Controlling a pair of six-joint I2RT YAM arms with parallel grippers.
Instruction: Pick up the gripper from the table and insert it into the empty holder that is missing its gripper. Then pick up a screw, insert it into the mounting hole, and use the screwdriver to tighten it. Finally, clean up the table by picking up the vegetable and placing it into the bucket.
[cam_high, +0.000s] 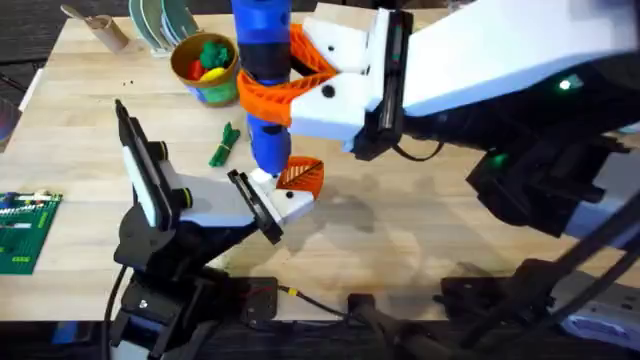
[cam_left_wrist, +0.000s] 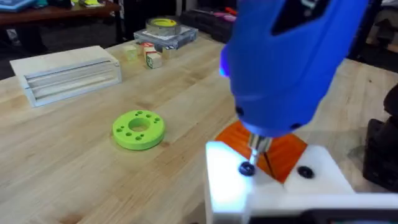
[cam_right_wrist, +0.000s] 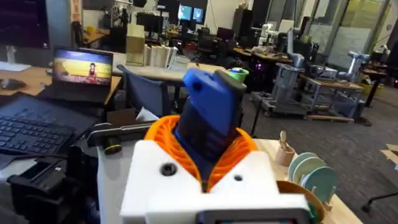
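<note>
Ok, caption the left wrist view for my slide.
Blue screwdriver bit on a screw in the white holder, orange part in the left gripper, green disc nearby.

No text, label, brand, number or sign can be read. The small blocks at the far side of the tabletop bear coloured marks too small to make out, and the laptop screen in the room behind shows a picture with no legible words.
</note>
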